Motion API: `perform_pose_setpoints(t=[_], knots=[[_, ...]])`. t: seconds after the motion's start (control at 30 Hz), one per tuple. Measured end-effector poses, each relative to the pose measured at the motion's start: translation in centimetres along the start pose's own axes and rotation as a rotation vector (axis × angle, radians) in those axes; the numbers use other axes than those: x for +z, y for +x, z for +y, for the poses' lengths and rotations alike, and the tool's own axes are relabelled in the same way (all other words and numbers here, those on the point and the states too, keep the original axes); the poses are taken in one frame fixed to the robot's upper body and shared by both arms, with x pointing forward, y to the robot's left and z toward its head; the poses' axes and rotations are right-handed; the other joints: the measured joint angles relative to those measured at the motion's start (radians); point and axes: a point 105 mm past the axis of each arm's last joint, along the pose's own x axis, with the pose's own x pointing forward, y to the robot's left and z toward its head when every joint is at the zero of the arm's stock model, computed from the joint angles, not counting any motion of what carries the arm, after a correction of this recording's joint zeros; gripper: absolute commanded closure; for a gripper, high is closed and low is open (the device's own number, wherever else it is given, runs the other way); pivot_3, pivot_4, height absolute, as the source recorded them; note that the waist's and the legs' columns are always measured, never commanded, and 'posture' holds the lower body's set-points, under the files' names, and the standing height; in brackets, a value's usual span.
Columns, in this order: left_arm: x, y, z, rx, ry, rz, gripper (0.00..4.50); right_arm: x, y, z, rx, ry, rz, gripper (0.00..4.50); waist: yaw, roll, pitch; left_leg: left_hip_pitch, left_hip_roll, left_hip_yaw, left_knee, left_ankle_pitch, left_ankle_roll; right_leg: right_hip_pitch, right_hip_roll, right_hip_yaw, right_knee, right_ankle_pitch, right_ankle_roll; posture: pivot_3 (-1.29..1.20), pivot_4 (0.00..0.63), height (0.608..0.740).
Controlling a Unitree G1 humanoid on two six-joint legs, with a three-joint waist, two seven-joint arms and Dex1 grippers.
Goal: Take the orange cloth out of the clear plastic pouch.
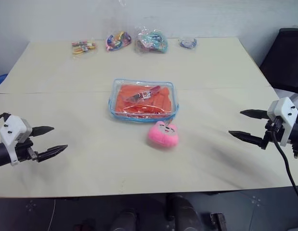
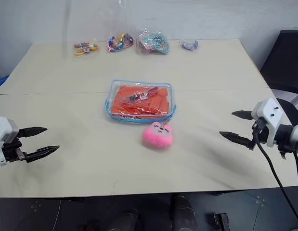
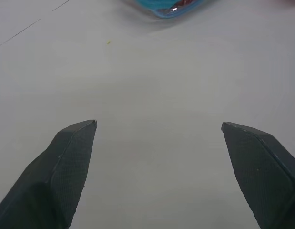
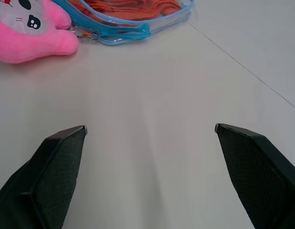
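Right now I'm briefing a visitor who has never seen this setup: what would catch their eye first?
The orange cloth glowing inside the clear plastic pouch at the middle of the table. Right by the pouch's near edge sits a pink plush toy. The left gripper and right gripper wait open at either side, well away from both.

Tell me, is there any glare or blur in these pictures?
Left eye view: light glints off the clear plastic pouch over the orange cloth. Right wrist view: the pink plush toy is soft-edged. Left wrist view: the table looks evenly lit.
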Motion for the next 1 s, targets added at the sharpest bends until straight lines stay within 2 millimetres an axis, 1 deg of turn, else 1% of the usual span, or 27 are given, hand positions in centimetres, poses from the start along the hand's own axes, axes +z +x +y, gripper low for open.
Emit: perform_pose_setpoints(t=[0.1,0.17,0.2,0.33,0.43,0.53,0.73,1.0], knots=[[-0.6,0.2,-0.4,-0.015,0.037,0.04,0.04,0.0,0.0,-0.1,-0.007,-0.002,0.002,0.0,0.0,0.0,0.0,0.0,0.0,0.0,0.0,0.0,0.0,0.0,0.0,0.0,0.0,0.0,0.0,0.0,0.15,0.74],[-1.5,0.3,-0.7,-0.03,0.026,0.073,0.04,-0.2,0.0,-0.2,-0.018,-0.006,0.012,0.0,0.001,0.0,0.0,0.0,0.0,0.001,0.0,0.0,0.0,0.0,0.0,0.001,0.0,0.0,0.0,0.0,0.15,0.74],[-1.6,0.3,-0.7,-0.03,0.02,0.076,0.04,-0.2,-0.1,-0.3,-0.023,-0.008,0.016,0.0,0.001,0.0,0.0,0.0,0.0,0.001,0.0,0.0,0.0,0.0,0.0,0.0,0.0,0.0,0.0,0.0,0.15,0.74],[-1.4,0.4,-0.6,-0.024,0.017,0.069,0.04,-0.1,-0.1,-0.4,-0.034,-0.029,0.019,0.0,0.002,0.0,0.0,0.0,0.0,0.001,0.0,0.0,0.0,0.0,0.0,0.0,0.0,0.0,0.0,0.0,0.15,0.74],[-0.9,0.5,-0.2,-0.013,0.024,0.053,0.04,-0.4,-0.2,-0.7,-0.052,-0.048,0.034,0.0,0.002,0.0,0.0,0.0,0.0,0.002,0.0,0.0,0.0,0.0,0.0,0.0,0.0,0.0,0.0,0.0,0.15,0.74],[-0.8,0.5,-0.2,-0.012,0.014,0.05,0.04,-0.6,-0.2,-0.7,-0.053,-0.039,0.034,0.0,0.0,0.0,0.0,0.0,0.0,0.002,0.0,0.0,0.0,0.0,0.0,0.0,0.0,0.0,0.0,0.0,0.15,0.74],[-0.8,0.7,-0.7,-0.041,-0.038,0.026,0.04,-0.4,-0.1,-0.7,-0.049,-0.026,0.021,0.0,0.0,0.0,0.0,0.0,0.0,0.002,0.0,0.0,0.0,0.0,0.0,0.001,0.0,0.0,0.0,0.0,0.15,0.74],[-0.7,0.8,-0.6,-0.032,-0.054,0.015,0.04,-0.4,0.2,-0.6,-0.045,0.005,-0.001,0.0,0.001,0.0,0.0,0.0,0.0,0.002,0.0,0.0,0.0,0.0,0.0,0.001,0.0,0.0,0.0,0.0,0.15,0.74]])
